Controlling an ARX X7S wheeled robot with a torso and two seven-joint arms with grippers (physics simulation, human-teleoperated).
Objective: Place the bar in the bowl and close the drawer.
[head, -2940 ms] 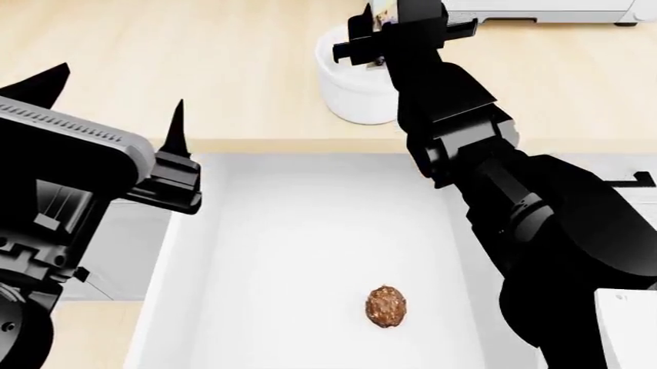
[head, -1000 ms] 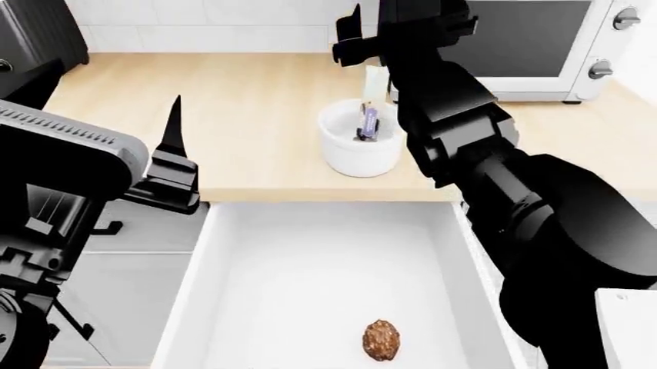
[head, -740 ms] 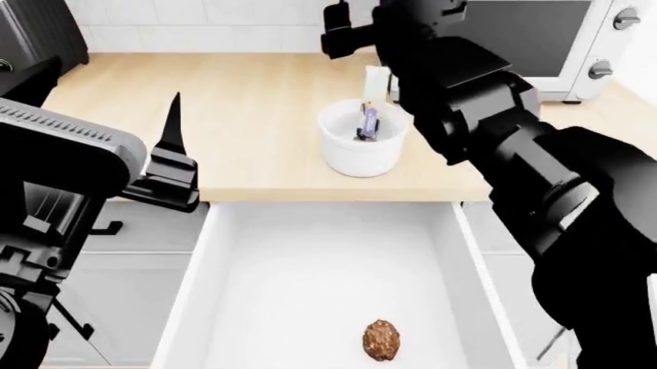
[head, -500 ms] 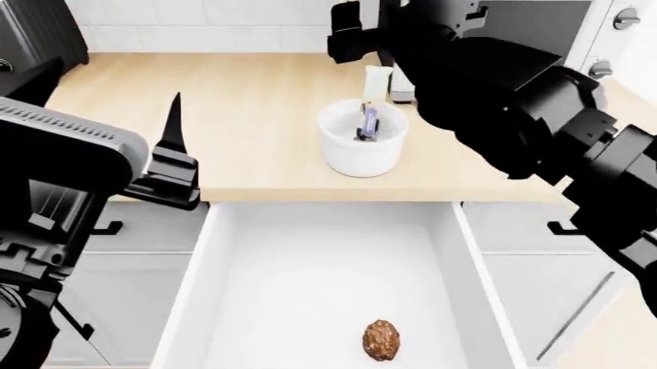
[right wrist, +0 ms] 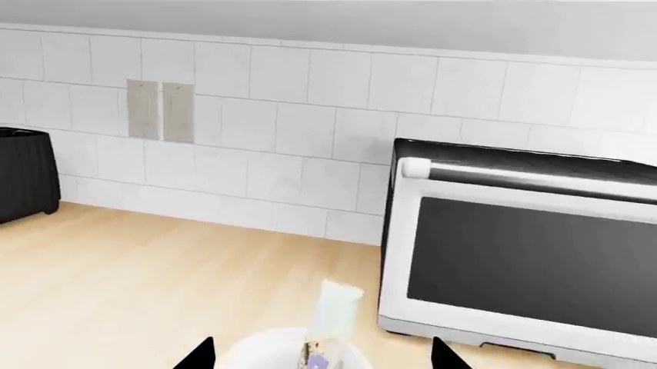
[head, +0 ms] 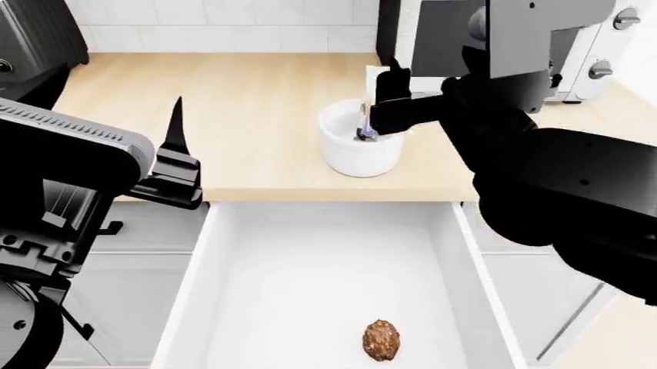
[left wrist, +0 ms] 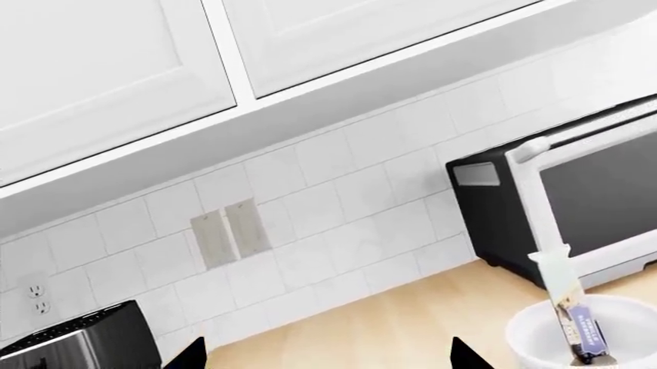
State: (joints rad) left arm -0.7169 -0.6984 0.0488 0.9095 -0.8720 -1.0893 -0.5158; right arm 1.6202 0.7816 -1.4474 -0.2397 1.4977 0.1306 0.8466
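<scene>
Already the bar [head: 368, 115] stood upright in the bowl [head: 358, 150] on the tabletop [head: 246, 115], both tools, right [head: 395, 96] and left [head: 175, 165], were spread and empty, and the drawer [head: 323, 269] gaped, so a careless arm sweep risked toppling the bowl.

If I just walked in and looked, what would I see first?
Probably the big white drawer, pulled wide open in front of the robot, with one brown lumpy ball alone near its front. Next, the white bowl on the wooden counter behind the drawer, with the purple-blue bar standing up in it, its pale end poking over the rim. The right gripper hangs open beside it.
</scene>
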